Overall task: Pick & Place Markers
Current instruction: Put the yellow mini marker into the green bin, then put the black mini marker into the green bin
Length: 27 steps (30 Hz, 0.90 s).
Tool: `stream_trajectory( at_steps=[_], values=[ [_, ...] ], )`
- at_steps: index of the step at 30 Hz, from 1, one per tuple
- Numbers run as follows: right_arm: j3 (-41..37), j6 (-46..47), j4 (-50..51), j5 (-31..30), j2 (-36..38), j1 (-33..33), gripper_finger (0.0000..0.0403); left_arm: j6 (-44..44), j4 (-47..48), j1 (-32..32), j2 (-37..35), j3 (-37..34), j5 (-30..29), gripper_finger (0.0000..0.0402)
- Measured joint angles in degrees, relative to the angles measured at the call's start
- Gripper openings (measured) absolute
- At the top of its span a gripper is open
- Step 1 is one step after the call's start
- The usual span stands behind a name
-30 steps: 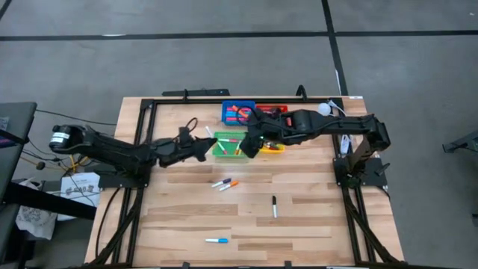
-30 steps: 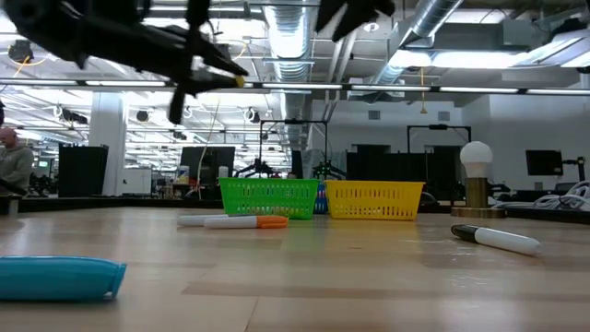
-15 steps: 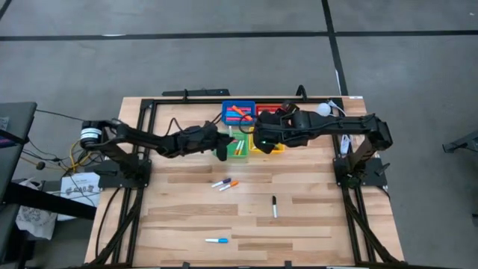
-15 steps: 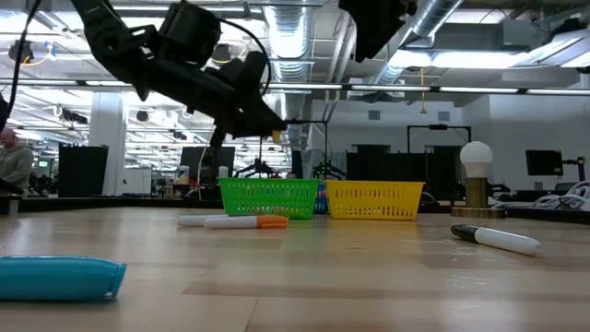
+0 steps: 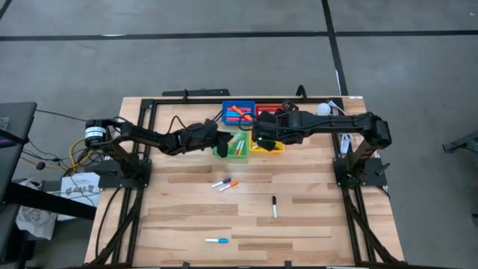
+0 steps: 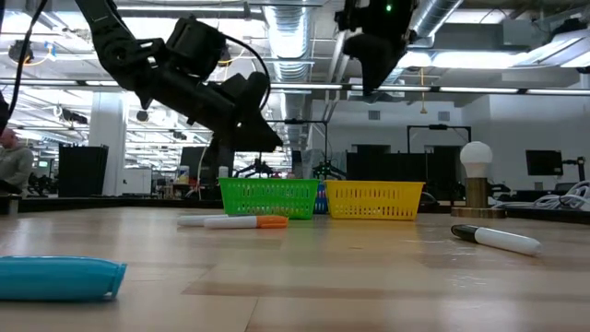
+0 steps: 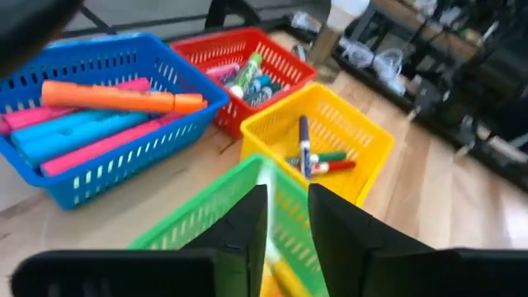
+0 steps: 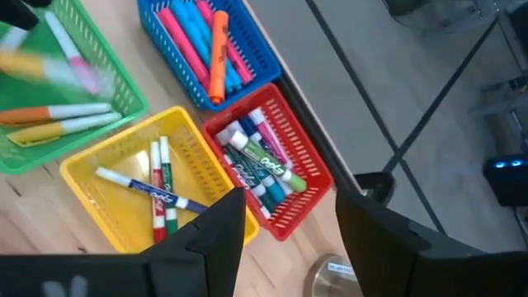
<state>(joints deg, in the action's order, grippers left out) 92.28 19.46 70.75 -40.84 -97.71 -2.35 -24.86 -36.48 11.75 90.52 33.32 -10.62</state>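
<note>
My left gripper (image 5: 222,142) (image 7: 287,194) hangs over the green tray (image 5: 234,147) (image 7: 206,206) with its fingers a narrow gap apart. A blurred white and yellow marker (image 7: 283,276) (image 8: 66,48) shows below that gap, inside the green tray. My right gripper (image 5: 258,139) (image 8: 289,202) is open and holds nothing, above the yellow tray (image 5: 272,147) (image 8: 132,148). Loose markers lie flat on the table: a white and an orange one (image 5: 225,183), a black one (image 5: 274,207) and a blue one (image 5: 216,240).
The blue tray (image 5: 237,112) and the red tray (image 5: 270,110) stand behind the green and yellow ones, all holding markers. A lamp bulb (image 5: 323,109) sits near the far right corner. Black frame rails run along the table's far edge and sides. Bare wood lies toward the near edge.
My left gripper swung from the table's left toward the right, carrying a yellow-tipped marker, and stopped over the green tray. The marker has left its fingers and drops into that tray. My right gripper drew back from the green tray to above the yellow one.
</note>
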Motion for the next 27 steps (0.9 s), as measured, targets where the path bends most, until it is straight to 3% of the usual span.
stream_trajectory(
  at_steps=[6, 9, 13, 17, 22, 27],
  values=[
    [-4.26, 2.26, -0.07, 0.12, 0.0, 0.44, 0.0181, 0.05, 1.05, -0.01, 0.0, -0.04, -1.63, 0.0126],
    [-5.78, 2.56, 0.07, 0.02, -0.02, 0.88, 0.0178, -6.29, 1.07, -0.56, -0.43, -0.04, -1.0, 0.0145],
    [-6.0, 3.47, 0.29, -3.09, -0.02, 1.26, 0.0175, -14.05, 0.95, -2.78, -2.97, -0.07, 7.02, 0.0148],
    [-6.0, 7.27, 2.03, -13.04, 0.1, 3.23, 0.0173, -17.57, 0.68, -7.31, -7.06, -0.07, 13.78, 0.0131],
    [-6.0, 15.99, 9.96, -24.1, 0.78, 7.4, 0.0173, -16.13, -1.3, -14.5, -13.56, -0.07, 13.43, 0.0113],
    [-6.0, 30.85, 16.97, -26.41, 1.9, 10.83, 0.0165, -11.48, -3.02, -21.7, -18.39, 0.8, 6.1, 0.0103]
  ],
)
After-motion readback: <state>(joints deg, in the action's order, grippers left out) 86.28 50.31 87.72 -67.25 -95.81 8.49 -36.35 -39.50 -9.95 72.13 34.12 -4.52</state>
